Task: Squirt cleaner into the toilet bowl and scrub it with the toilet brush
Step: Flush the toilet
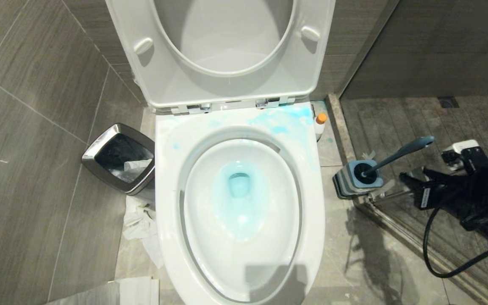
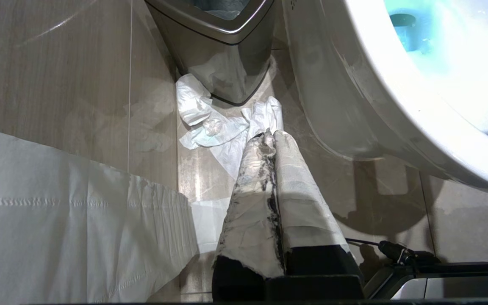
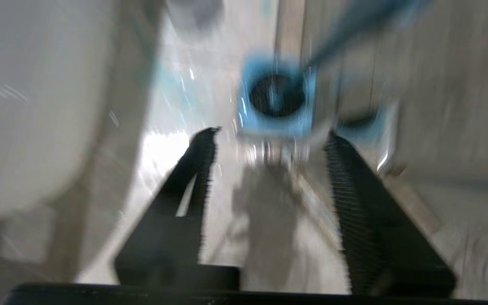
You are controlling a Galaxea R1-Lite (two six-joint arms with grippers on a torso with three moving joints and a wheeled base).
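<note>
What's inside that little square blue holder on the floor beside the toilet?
The toilet brush stands in the holder, its handle leaning out toward the robot's right. The bristle end is down inside the dark round opening, so it cannot be seen.

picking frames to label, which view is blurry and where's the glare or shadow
Right wrist view: motion blur smears the brush, its holder and the open right gripper. Head view: sharp, dark shadow on the bowl front rim. Left wrist view: sharp, bright glare inside the bowl.
</note>
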